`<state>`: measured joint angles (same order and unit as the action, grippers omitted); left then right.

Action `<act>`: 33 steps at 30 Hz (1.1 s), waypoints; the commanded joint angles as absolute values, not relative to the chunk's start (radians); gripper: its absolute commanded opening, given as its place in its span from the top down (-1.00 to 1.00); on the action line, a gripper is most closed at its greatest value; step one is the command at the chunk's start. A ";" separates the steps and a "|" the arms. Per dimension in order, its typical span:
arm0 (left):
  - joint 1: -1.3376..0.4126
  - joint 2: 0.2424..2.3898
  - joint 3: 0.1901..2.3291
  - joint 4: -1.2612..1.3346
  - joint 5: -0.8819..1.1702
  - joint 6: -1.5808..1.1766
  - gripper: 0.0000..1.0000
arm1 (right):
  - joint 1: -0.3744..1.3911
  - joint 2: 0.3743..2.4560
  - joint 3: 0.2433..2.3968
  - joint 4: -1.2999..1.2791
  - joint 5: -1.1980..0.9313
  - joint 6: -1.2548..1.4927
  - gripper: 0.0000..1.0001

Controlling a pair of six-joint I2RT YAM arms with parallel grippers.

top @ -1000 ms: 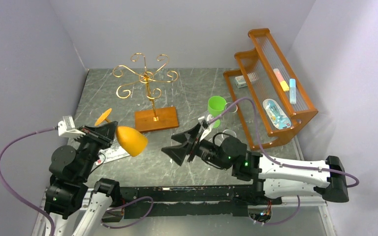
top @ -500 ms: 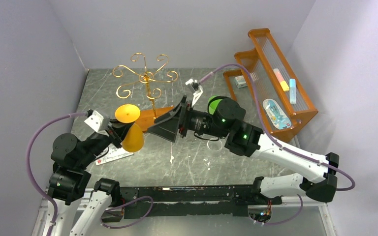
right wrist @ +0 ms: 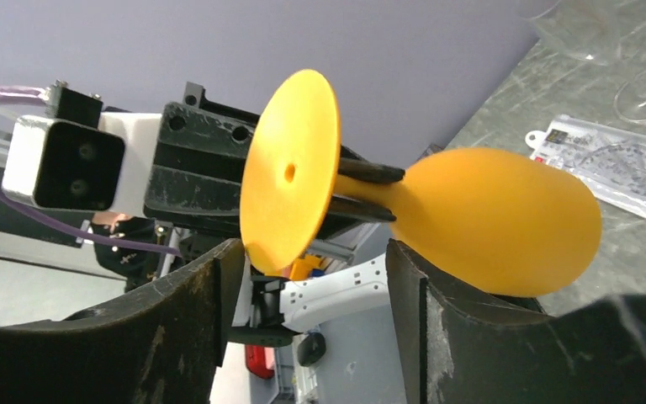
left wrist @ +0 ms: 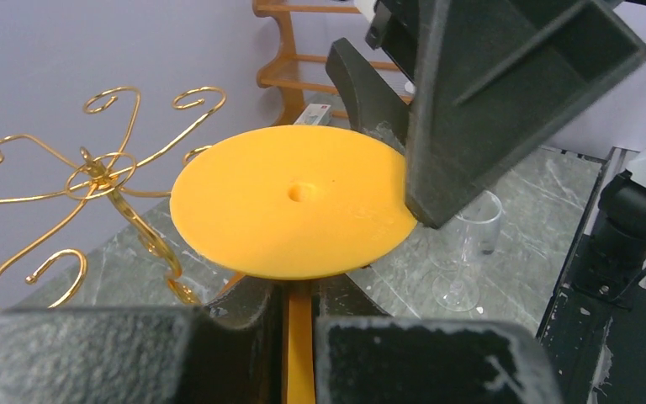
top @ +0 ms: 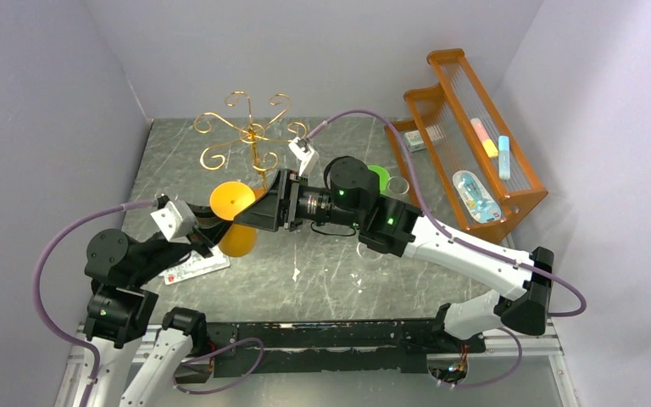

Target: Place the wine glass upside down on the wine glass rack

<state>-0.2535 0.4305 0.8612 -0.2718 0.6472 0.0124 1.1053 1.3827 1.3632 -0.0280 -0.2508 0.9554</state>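
Note:
The orange wine glass (top: 234, 202) is held by its stem in my left gripper (top: 208, 229), which is shut on it. Its bowl (top: 240, 240) points down and toward the front, and its round foot faces up. In the left wrist view the foot (left wrist: 294, 202) fills the middle above the stem. My right gripper (top: 258, 212) is open, its two fingers on either side of the foot's rim (right wrist: 290, 172), apart from it; the bowl (right wrist: 496, 219) lies just behind. The gold wire rack (top: 253, 134) stands just beyond, its wooden base mostly hidden by the right gripper. The rack also shows in the left wrist view (left wrist: 101, 172).
A large orange slatted shelf (top: 466, 144) holding small items stands at the right. A green cup (top: 380, 175) and a clear glass (top: 398, 184) sit near it. A clear wine glass (left wrist: 467, 252) stands on the table. A packaged ruler set (top: 191, 267) lies under the left arm.
My left gripper lifted the orange glass toward the rack and turned its foot upward. My right arm swung left across the table; its open fingers now flank the foot.

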 commanded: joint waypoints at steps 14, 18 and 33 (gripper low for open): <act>-0.259 0.404 0.820 -0.192 0.781 0.017 0.90 | 1.028 1.387 1.321 0.057 -0.262 1.212 0.38; -0.259 0.394 0.809 -0.203 0.787 0.028 0.90 | 1.026 1.392 1.298 0.118 -0.349 1.243 0.52; -0.259 0.388 0.856 -0.424 0.759 0.089 -0.14 | 0.965 1.292 1.214 0.011 -0.346 1.275 1.00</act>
